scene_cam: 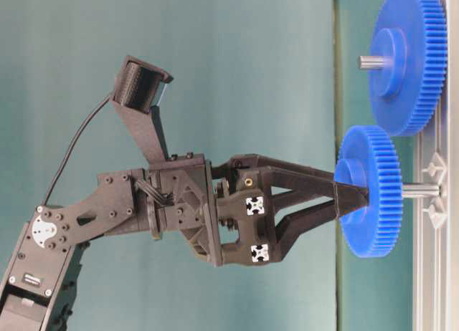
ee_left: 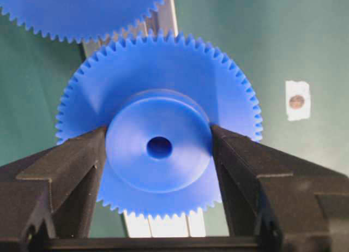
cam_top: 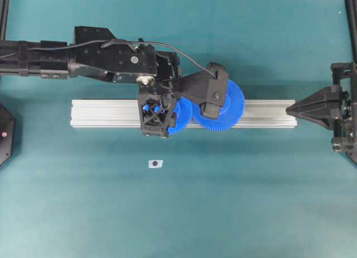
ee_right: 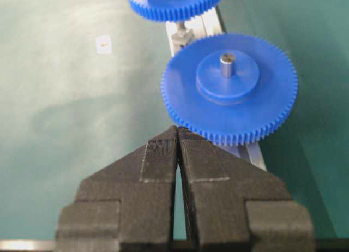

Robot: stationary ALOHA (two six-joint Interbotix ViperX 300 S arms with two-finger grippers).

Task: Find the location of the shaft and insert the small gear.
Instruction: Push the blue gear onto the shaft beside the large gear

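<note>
My left gripper (ee_left: 158, 148) pinches the small gear (ee_left: 158, 121) by its raised hub, jaws spread to hub width. Beyond my fingertips, the shaft (scene_cam: 419, 190) runs from the gear to the aluminium rail (cam_top: 100, 114). Beside it sits the larger gear (ee_right: 232, 88). My right gripper (ee_right: 178, 135) rests, jaws pressed together, holding nothing.

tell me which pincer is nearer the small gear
Left. The left pincer grips the small gear by its hub, above the rail. The right pincer sits shut at the rail's far end, beyond the big gear.
</note>
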